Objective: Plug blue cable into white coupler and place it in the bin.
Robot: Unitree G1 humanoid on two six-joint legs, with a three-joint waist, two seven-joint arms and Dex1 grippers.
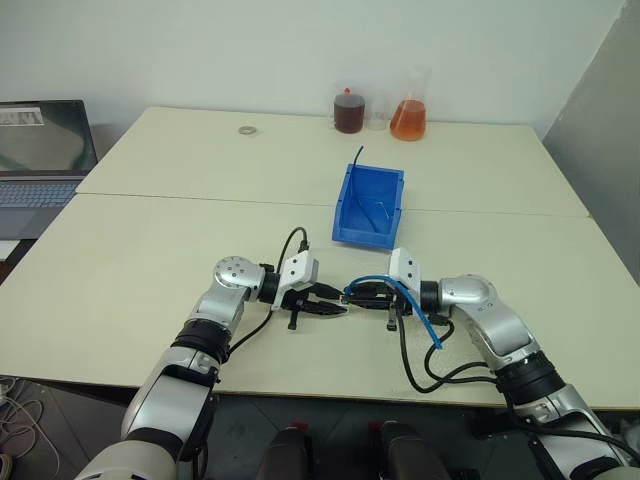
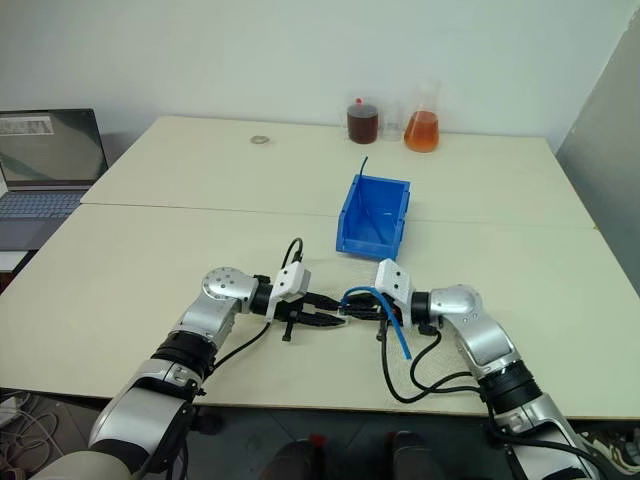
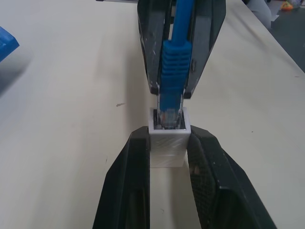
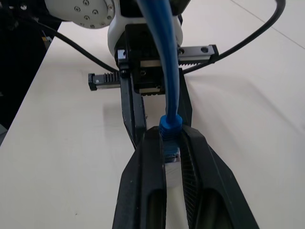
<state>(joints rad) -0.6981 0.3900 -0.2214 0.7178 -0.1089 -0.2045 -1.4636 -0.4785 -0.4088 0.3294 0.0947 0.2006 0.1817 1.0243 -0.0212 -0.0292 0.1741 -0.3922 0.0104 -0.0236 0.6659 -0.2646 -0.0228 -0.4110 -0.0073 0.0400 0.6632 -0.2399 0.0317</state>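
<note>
1. At 12 o'clock from the two grippers sits the bin, open-topped, with bare worktop between it and them. Two flasks of dark and orange liquid stand at the far edge, a small metal ring lies at 11 o'clock, and a laptop is off the worktop's left side.
2. Wide free room lies to either side; the near edge runs just under the forearms.
3. The left gripper has its ribbed black fingers clenched on the white coupler, a boxy plastic block.
4. The right gripper pinches the blue cable at its ridged boot; the clear plug sits in the coupler's opening.
</note>
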